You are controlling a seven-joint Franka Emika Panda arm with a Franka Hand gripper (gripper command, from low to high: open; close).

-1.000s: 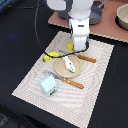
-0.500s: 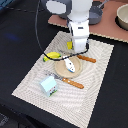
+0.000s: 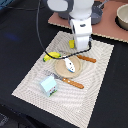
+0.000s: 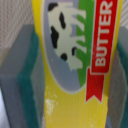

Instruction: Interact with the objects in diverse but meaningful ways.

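A dark table (image 3: 20,45) fills most of the exterior view, its surface black and matte. On it lies a woven beige placemat (image 3: 95,90), set at a slant. Toward the exterior view's left, near the mat's lower corner, stands a pale-blue and white milk carton (image 3: 48,86). Just above it, at the mat's left edge, lies a banana (image 3: 50,56). Beside the carton an orange-handled fork (image 3: 67,80) lies across the mat, its tines toward the carton. In the middle sits a tan plate (image 3: 60,70) with a small white toy fish (image 3: 70,66) lying on it. Above the plate the white arm comes down, and its gripper (image 3: 80,46) is closed on the yellow butter packet (image 3: 72,44), held upright at the mat's far edge. The wrist view shows the packet (image 4: 75,60) close up, with a cow picture and the word BUTTER, pinched between grey fingers faced with green pads (image 4: 30,85). To the exterior view's right of the plate lies an orange-handled knife (image 3: 86,58). Beyond the mat a brown board (image 3: 112,31) carries a pale bowl (image 3: 122,17) at the far right.
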